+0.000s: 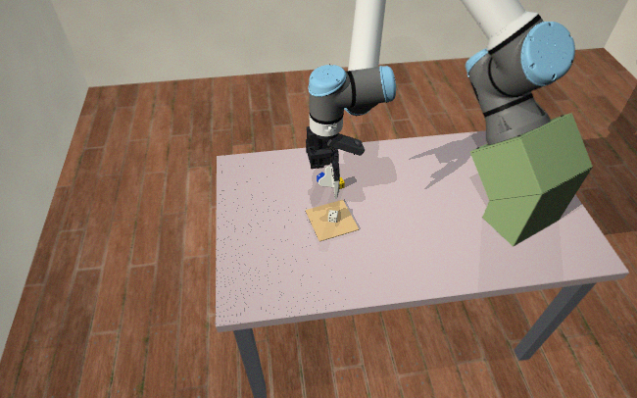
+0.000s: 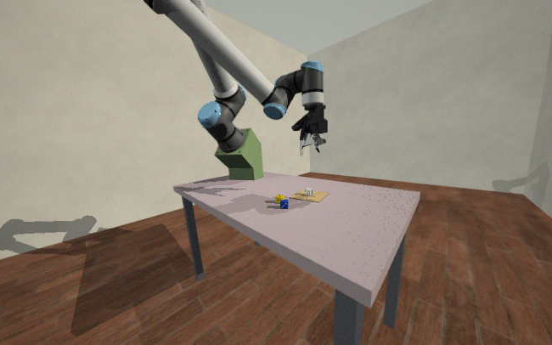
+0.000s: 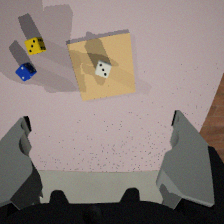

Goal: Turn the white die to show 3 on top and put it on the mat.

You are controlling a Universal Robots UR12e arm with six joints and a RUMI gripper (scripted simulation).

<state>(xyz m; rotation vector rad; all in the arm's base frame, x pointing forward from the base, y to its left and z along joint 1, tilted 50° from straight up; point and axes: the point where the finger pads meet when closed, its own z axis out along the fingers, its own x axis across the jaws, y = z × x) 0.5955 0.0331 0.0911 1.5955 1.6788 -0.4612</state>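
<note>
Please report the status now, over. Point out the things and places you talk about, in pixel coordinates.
End effector (image 1: 336, 192) (image 2: 309, 152) (image 3: 101, 114) open, above table. White die (image 1: 332, 216) (image 2: 308, 191) (image 3: 103, 69) flat on mat (image 1: 322, 233) (image 2: 320, 198) (image 3: 122, 47), three up. Yellow and blue dice off the mat, not in the way.

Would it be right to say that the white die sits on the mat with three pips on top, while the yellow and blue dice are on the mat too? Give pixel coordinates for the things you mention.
Not quite: the yellow die (image 1: 342, 183) (image 2: 279, 199) (image 3: 35, 46) and blue die (image 1: 320, 176) (image 2: 284, 204) (image 3: 26, 72) are off the mat (image 1: 321, 231) (image 2: 318, 197) (image 3: 120, 82), as the wrist view shows.
</note>
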